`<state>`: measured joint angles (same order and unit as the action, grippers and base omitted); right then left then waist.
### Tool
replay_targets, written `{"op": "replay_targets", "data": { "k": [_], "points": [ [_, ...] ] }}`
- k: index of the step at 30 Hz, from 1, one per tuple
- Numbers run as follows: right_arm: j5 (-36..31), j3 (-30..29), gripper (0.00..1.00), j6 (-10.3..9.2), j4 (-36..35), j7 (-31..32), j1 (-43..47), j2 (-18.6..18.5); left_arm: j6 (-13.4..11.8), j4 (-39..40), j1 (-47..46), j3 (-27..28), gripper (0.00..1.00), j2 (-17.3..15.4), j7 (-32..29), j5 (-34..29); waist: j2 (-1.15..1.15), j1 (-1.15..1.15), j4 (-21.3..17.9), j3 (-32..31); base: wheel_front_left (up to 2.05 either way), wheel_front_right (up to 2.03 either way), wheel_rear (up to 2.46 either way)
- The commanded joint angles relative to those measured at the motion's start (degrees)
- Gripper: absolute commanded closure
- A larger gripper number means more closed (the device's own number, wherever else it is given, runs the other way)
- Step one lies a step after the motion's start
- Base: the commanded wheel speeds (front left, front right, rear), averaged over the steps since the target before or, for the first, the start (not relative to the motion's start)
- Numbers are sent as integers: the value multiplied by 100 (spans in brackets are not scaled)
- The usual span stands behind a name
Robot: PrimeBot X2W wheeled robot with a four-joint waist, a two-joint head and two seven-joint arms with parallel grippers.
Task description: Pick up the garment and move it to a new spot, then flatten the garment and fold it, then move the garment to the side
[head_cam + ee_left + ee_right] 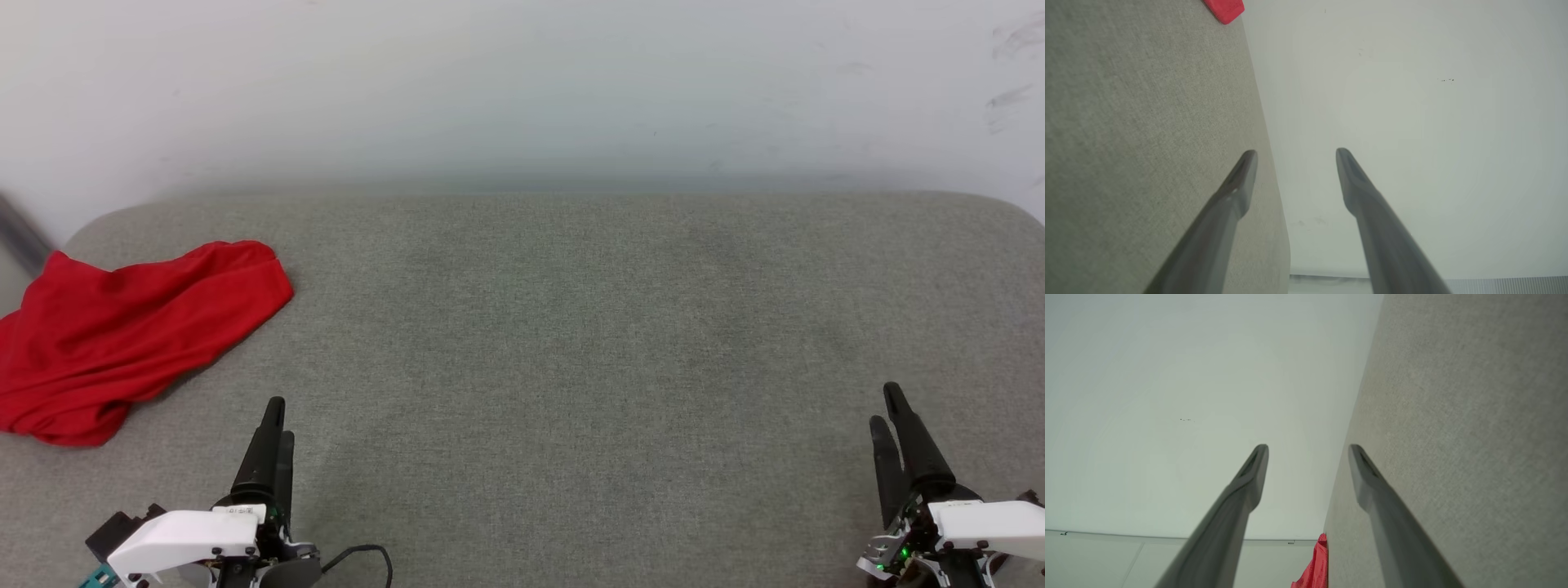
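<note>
Two grippers sit at the bottom of the head view, the left gripper (281,418) at lower left and the right gripper (884,404) at lower right. Both are well apart from the crumpled red jersey garment (122,335), which lies bunched at the left edge of the grey woven fabric surface (571,327). In the left wrist view, the dark fingers (1241,179) stand apart and hold nothing, and a red corner shows at upper left. In the right wrist view, the fingers (1253,469) likewise stand apart and empty, with red cloth at bottom centre beside the surface's edge. Hazard: a shallow pinch on one layer of the bunched cloth could drag it off that edge. No lettering shows on the garment, and the small label on the left gripper's white housing (184,535) is illegible.
</note>
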<state>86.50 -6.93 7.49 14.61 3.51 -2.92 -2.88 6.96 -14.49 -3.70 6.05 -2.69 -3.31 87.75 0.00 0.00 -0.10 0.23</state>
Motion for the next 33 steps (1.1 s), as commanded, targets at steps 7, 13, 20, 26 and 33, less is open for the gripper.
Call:
{"op": "replay_targets", "data": {
  "k": [7,13,20,26,33],
  "points": [
    [-892,-93,0,1,-399,-202,-13,-7,-243,403,-92,-28,0,-13,196,-959,0,0,-3,11,0,0,0],
    [-1599,-63,0,1,-654,-349,44,-6,-453,625,-69,-147,0,-14,342,-1673,0,0,-7,18,0,0,0],
    [-2658,53,0,1,-967,-509,130,-6,-651,763,-18,-294,0,-16,500,-2624,0,0,-12,28,0,0,0],
    [-3537,199,0,1,-1154,-636,222,-6,-808,818,12,-429,0,-16,627,-3391,0,0,-9,35,0,0,0],
    [-4294,299,0,1,-1290,-776,333,-5,-904,870,52,-565,0,-18,768,-4061,0,0,-8,37,0,0,0]
  ]
}}
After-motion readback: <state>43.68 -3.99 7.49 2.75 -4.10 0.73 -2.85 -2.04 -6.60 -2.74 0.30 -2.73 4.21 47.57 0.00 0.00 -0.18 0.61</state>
